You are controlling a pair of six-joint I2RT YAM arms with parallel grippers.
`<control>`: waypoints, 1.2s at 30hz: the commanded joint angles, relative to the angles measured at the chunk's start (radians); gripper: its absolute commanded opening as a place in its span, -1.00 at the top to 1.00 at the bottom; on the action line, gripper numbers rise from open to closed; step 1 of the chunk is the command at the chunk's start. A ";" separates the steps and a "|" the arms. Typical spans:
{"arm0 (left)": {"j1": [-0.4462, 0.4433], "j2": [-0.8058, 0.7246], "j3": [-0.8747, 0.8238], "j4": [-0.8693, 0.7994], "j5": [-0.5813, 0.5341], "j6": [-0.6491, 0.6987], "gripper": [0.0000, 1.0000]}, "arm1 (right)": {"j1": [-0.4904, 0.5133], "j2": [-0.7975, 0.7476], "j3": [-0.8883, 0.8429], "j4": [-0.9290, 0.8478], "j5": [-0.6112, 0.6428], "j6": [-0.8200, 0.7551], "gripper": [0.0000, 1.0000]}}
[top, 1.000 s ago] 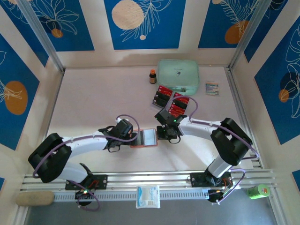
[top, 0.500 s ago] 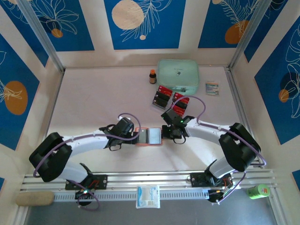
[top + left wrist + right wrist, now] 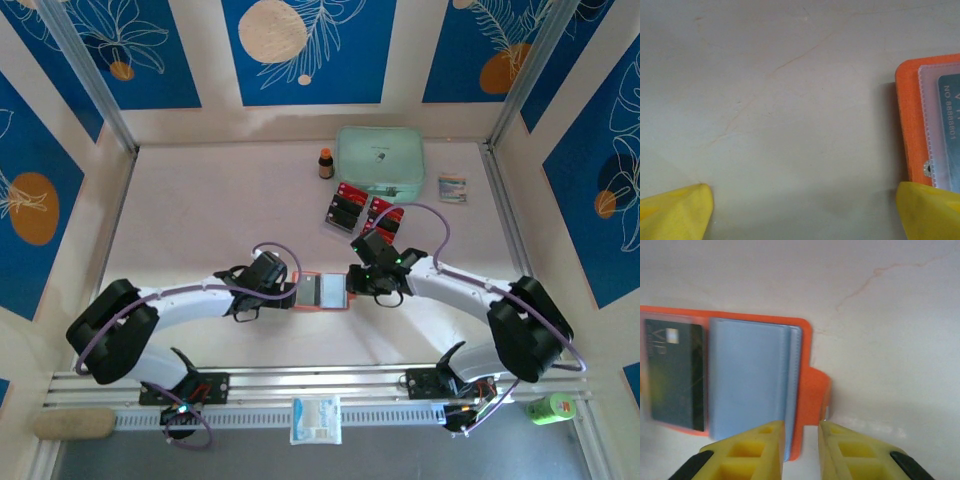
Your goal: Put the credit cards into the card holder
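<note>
The card holder point(image 3: 322, 291), an orange wallet, lies opened flat between my two grippers, pale blue pockets up. A dark card point(image 3: 675, 375) sits in its clear sleeve. My right gripper point(image 3: 801, 452) is open by a narrow gap at the holder's right edge point(image 3: 807, 390). The orange rim lies in that gap next to the left finger point(image 3: 747, 452), with bare table beside the right finger. My left gripper point(image 3: 805, 212) is open wide over the bare table, and its right fingertip point(image 3: 930, 210) is at the holder's left edge point(image 3: 907, 125). Several red and black credit cards point(image 3: 365, 212) lie behind the right arm.
A mint-green zip pouch point(image 3: 380, 160) and a small brown bottle point(image 3: 325, 163) stand at the back. A small packet point(image 3: 452, 188) lies to their right. A tissue pack point(image 3: 316, 420) sits on the front rail. Bare table stretches to the left.
The card holder has shifted a little to the right with both grippers. The right gripper's fingers have parted slightly more. The left gripper stays wide open.
</note>
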 commanded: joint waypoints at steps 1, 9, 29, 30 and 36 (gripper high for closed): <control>-0.001 0.018 -0.002 0.014 0.015 0.006 -0.87 | 0.021 -0.033 0.054 -0.012 -0.043 0.000 0.53; -0.002 0.023 -0.011 0.022 0.016 0.007 -0.87 | 0.067 0.057 0.096 0.104 -0.136 0.010 0.93; -0.002 0.027 -0.014 0.029 0.021 0.007 -0.87 | 0.121 0.257 0.142 0.184 -0.155 0.026 1.00; -0.002 0.027 -0.014 0.030 0.021 0.007 -0.87 | 0.121 0.262 0.140 0.187 -0.155 0.027 1.00; -0.002 0.029 -0.015 0.032 0.023 0.006 -0.87 | 0.122 0.303 0.146 0.202 -0.164 0.031 1.00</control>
